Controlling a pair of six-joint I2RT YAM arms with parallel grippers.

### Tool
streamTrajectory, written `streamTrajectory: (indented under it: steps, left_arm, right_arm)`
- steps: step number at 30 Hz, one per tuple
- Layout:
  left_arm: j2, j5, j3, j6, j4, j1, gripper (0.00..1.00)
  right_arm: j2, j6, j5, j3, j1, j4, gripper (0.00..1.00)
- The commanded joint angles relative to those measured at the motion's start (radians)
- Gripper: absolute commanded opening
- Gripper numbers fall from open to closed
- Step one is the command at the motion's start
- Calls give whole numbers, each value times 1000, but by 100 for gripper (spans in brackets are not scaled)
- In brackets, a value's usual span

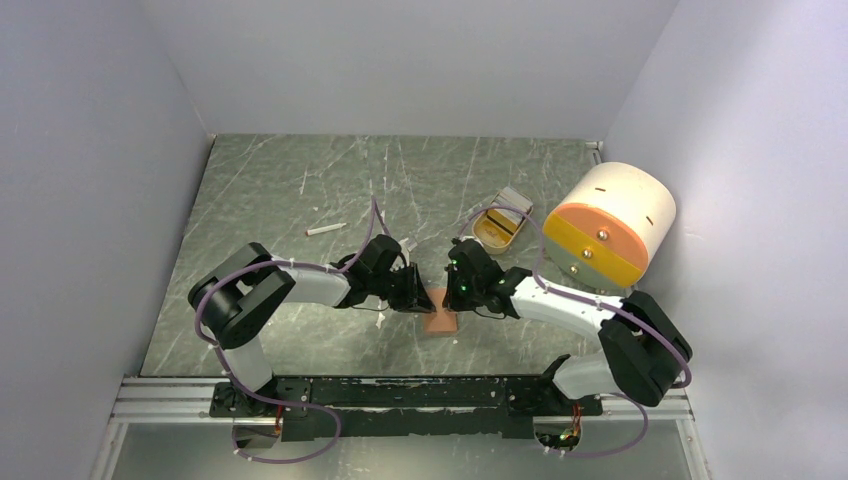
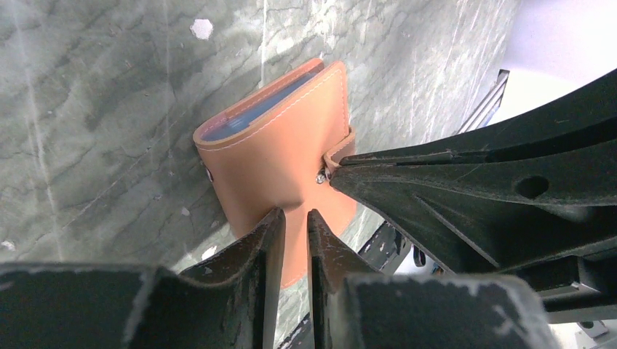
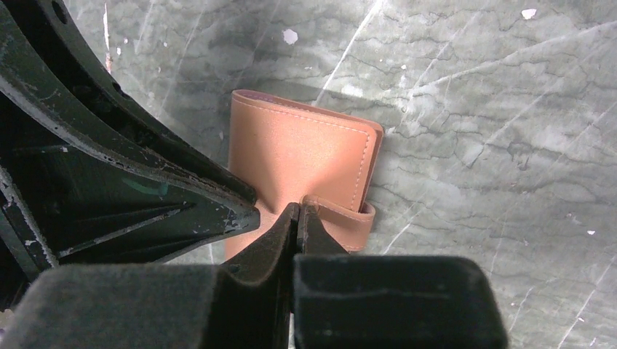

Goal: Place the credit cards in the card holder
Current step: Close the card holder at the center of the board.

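Both grippers crowd the card holder (image 1: 440, 322) from its left and right sides, the left gripper (image 2: 295, 218) over the cover and the right gripper (image 3: 298, 211) at the strap, tips too close to pass between. The holder's near edge lies open. The bench (image 1: 260, 200) is free far left. A cream-and-orange cylinder (image 1: 610, 225) and a tan tray (image 1: 500, 228) block the far right.
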Motion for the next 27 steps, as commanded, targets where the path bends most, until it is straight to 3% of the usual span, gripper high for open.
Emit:
streamTrajectory:
  steps: [1,27]
  left_arm:
    - [-1,8,-13,15,-27,-12,24]
    - [2,-2,-13,17,-38,-12,23]
  right_arm:
    - [34,7,-31,10,29,-1,0]
    - [50,30,-27,12,57,-7,0]
